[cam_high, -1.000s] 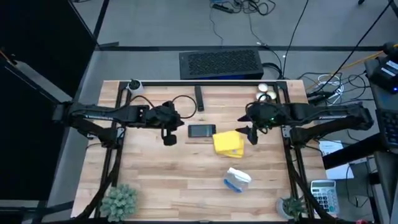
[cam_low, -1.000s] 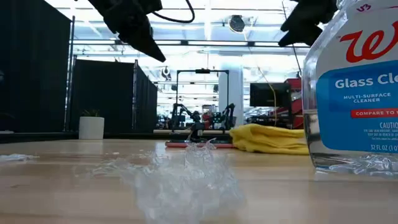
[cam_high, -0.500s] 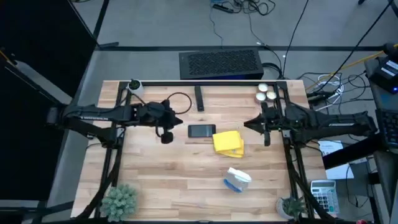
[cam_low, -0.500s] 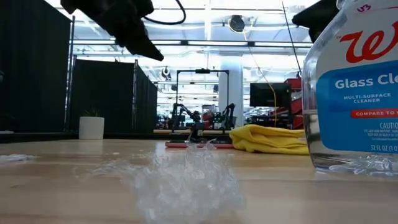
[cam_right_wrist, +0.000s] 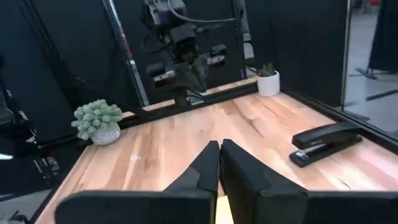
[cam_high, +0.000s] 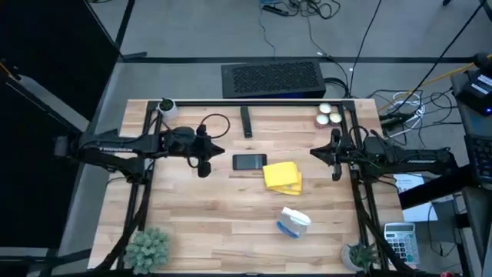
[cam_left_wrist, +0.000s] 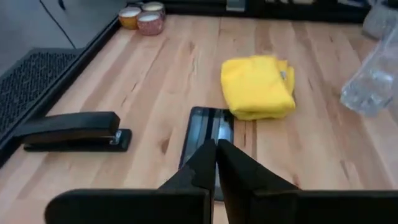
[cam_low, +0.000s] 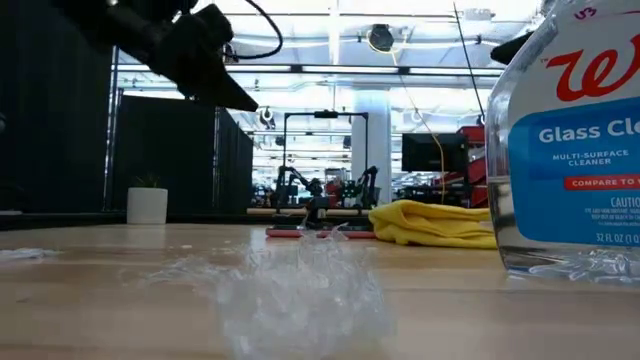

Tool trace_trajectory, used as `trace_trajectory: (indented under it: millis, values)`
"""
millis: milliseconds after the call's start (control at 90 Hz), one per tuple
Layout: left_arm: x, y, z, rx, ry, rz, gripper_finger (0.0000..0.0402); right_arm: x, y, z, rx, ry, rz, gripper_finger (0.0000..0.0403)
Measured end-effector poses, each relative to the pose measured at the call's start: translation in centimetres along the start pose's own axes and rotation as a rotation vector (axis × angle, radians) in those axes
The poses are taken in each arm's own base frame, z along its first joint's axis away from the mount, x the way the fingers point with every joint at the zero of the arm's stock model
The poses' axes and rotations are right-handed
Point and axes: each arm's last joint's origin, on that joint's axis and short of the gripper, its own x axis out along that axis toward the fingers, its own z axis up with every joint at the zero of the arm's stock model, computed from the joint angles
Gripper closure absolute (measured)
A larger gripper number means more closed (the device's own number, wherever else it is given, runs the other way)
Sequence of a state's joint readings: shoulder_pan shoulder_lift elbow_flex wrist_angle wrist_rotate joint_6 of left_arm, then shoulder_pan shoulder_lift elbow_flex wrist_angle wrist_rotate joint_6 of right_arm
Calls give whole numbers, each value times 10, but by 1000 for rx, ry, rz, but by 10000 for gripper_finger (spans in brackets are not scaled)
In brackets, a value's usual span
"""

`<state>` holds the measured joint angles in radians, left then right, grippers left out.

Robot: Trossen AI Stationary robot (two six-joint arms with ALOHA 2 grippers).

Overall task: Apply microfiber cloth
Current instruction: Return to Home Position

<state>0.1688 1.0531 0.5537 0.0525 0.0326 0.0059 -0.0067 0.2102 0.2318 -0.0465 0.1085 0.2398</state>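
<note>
1. The bright yellow folded microfiber cloth (cam_high: 281, 176) lies loose on the wooden table (cam_high: 192, 231), near its middle. No claw touches it.
2. The flat black phone (cam_high: 249, 161) lies just beside the cloth, at about 10 o'clock from it. The clear spray bottle with the blue label (cam_high: 294, 221) lies on its side at about 5 o'clock from the cloth.
3. The left gripper (cam_high: 204, 168) hangs at 9 o'clock from the phone, apart from it. In its wrist view the fingers (cam_left_wrist: 202, 163) are pressed together and hold nothing.
4. The right gripper (cam_high: 336, 172) is at 3 o'clock from the cloth, well apart. It is also clenched and empty, as its wrist view shows.
5. As a judgement, the wiping looks finished, because the cloth is put down and both arms stand at the table's sides. What seems left is only to bring the arms to their rest pose.
6. It cannot be told whether the phone is clean. The left claw's own fingers hide part of the phone in the left wrist view.
7. In the low view the bottle is cut off at the picture's edge. A blurred clear shape (cam_low: 300, 290) in front is hard to make out.
</note>
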Motion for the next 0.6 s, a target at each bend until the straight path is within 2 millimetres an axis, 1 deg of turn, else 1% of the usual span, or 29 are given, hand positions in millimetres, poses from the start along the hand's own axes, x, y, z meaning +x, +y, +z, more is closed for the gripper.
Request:
trace_trajectory:
  millis: [100,256,389,456,600]
  values:
    - [-5,-1,-8,-43,-38,-3,401,0,-3,-14,7,-54,26,402]
    - [-21,-3,-15,-64,-98,-12,401,0,-8,-35,8,-60,30,403]
    - [-37,-3,-20,-75,-153,7,401,0,-10,-45,10,-60,50,403]
    - [-48,-3,-27,-96,-156,36,401,1,-11,-51,10,-37,41,403]
    - [-67,-5,-42,-122,-228,63,401,1,-12,-51,12,-33,34,403]
